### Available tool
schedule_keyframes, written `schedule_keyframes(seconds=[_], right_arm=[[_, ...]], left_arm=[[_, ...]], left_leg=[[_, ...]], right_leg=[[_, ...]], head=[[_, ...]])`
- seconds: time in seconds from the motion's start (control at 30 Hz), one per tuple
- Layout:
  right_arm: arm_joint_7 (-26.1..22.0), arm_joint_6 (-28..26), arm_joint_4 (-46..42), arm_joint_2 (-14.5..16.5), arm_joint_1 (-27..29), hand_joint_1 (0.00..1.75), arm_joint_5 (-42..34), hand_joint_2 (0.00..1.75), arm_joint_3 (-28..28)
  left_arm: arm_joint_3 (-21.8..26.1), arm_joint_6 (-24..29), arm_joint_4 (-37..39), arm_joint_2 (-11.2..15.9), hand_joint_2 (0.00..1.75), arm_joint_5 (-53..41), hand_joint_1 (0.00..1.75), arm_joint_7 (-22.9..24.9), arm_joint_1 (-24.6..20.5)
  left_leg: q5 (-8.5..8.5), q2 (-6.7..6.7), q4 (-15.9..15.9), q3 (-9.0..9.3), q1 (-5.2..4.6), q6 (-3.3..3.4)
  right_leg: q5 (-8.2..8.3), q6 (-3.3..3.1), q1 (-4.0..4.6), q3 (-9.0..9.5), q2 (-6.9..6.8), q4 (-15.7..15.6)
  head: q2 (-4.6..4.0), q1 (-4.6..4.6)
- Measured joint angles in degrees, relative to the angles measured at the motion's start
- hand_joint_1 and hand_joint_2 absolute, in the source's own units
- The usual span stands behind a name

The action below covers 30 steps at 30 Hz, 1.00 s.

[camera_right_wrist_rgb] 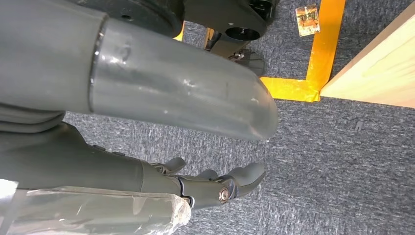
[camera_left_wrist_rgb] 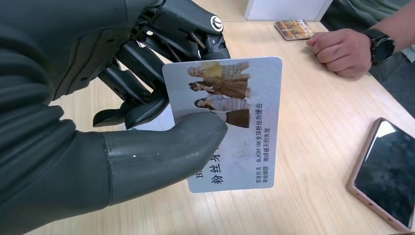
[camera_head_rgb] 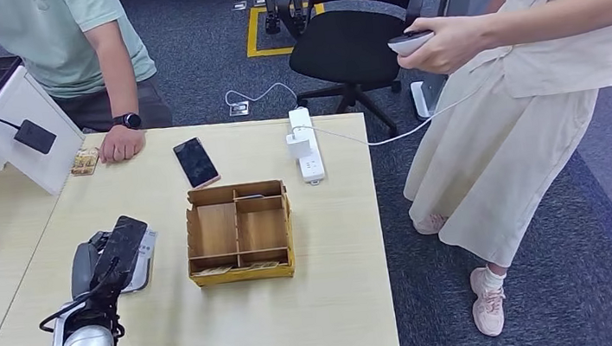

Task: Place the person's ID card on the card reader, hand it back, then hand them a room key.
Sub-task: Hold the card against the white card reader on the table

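My left hand [camera_head_rgb: 115, 257] pinches the ID card [camera_left_wrist_rgb: 234, 117], a pale card printed with several figures and text, between the thumb [camera_left_wrist_rgb: 166, 152] and the dark fingers [camera_left_wrist_rgb: 147, 83]. The hand hovers over the white card reader [camera_head_rgb: 146, 259] near the table's left front. The person's hand [camera_head_rgb: 121, 144] with a black watch rests on the table's far edge, also seen in the left wrist view as a fist [camera_left_wrist_rgb: 342, 51]. My right hand [camera_right_wrist_rgb: 210, 186] hangs beside the table above grey carpet, fingers apart and holding nothing.
A wooden divided box [camera_head_rgb: 240, 233] stands mid-table with cards in its front slots. A phone [camera_head_rgb: 196, 162], a small patterned card [camera_head_rgb: 84, 162] and a white power strip [camera_head_rgb: 307, 145] lie further back. A second person [camera_head_rgb: 517, 70] stands at the right.
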Motion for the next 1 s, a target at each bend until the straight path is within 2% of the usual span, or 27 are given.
schedule_keyframes(seconds=[0.43, 0.67, 1.0], right_arm=[[0.14, 0.21, 0.22, 0.00, -0.03, 0.00, -0.05, 0.00, 0.00], [0.08, 0.64, 0.25, 0.00, -0.03, 0.00, -0.32, 0.00, -0.01], [-0.13, 0.68, 0.25, 0.00, -0.21, 0.00, -0.57, 0.00, 0.00]], left_arm=[[-1.10, 1.80, 0.49, -1.01, 1.75, -5.44, 1.75, 0.75, -1.39], [-1.60, -0.83, 0.59, -1.89, 1.75, -6.57, 1.75, -2.09, -0.64], [-6.44, -3.41, 0.60, -3.04, 1.75, -7.49, 1.75, -3.56, -0.11]], left_leg=[[0.00, 0.00, 0.00, -0.01, 0.00, 0.00], [0.00, 0.00, 0.00, -0.01, 0.00, 0.00], [0.00, -0.01, 0.01, -0.01, -0.01, 0.00]], right_leg=[[0.00, 0.00, 0.00, -0.01, 0.00, 0.00], [0.00, 0.00, 0.00, -0.02, 0.00, 0.00], [0.00, 0.00, -0.01, -0.01, -0.01, -0.01]], head=[[-0.01, 0.00], [0.00, 0.00], [0.00, 0.00]])
